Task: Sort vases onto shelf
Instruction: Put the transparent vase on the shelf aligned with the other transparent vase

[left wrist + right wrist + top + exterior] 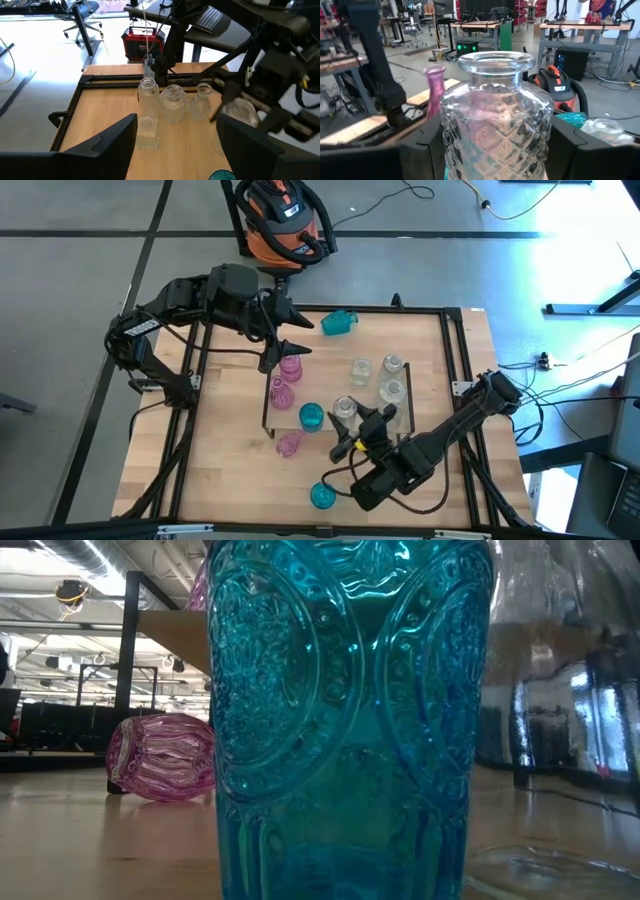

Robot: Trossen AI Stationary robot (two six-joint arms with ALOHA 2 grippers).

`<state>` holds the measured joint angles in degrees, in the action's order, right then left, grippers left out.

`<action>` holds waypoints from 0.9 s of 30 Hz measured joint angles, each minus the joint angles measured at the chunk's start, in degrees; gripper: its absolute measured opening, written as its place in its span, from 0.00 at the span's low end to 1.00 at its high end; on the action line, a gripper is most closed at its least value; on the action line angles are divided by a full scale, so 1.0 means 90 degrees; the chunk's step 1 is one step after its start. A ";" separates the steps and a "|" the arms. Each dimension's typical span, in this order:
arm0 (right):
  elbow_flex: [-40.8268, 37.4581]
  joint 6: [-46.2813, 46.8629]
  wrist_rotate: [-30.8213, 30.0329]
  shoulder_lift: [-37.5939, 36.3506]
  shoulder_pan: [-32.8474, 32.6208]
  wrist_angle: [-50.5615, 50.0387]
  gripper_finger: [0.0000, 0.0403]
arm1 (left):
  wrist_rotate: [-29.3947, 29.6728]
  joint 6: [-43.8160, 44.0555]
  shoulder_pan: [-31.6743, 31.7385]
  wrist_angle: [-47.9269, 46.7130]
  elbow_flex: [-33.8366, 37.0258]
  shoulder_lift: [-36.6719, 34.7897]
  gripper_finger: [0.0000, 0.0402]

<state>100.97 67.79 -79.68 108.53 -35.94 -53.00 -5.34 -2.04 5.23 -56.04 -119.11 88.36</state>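
I see the wooden counter (220,470) filling the middle of the high view, with the low shelf (340,395) at its centre. My left arm reaches in from the upper left, and its left gripper (290,330) hangs released with nothing between the fingers, just above the upright pink vases (289,368) at the shelf's left end. My right arm comes up from the lower right; the right gripper (352,423) is clenched around a clear vase (495,130) with a diamond-cut body, at the lower middle of the shelf. Four more clear vases (173,102) stand toward the shelf's right end. A teal vase (311,416) stands beside the grasped one. Another teal vase (339,323) lies tipped near the counter's top edge, one more (322,496) stands low centre, and a pink vase (162,756) lies on its side below the shelf.
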 joint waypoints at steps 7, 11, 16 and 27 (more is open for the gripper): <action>0.0000 -0.0087 -0.0024 0.0246 0.0139 0.0061 0.51 | 0.0000 -0.0002 -0.0001 -0.0002 0.0000 0.0001 0.66; -0.0128 0.0223 0.0021 0.0325 0.0272 0.0053 0.51 | -0.0002 0.0000 -0.0002 -0.0004 0.0000 0.0002 0.66; -0.0265 0.0583 0.0134 0.0422 0.0386 -0.0059 0.51 | -0.0005 0.0002 -0.0005 -0.0004 0.0000 0.0002 0.66; -0.0277 0.0834 0.0332 0.0533 0.0672 -0.0535 0.51 | -0.0010 0.0005 -0.0005 -0.0006 0.0000 0.0002 0.66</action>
<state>98.48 75.29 -76.70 113.32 -29.90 -57.82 -5.43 -2.00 5.19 -56.10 -119.11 88.38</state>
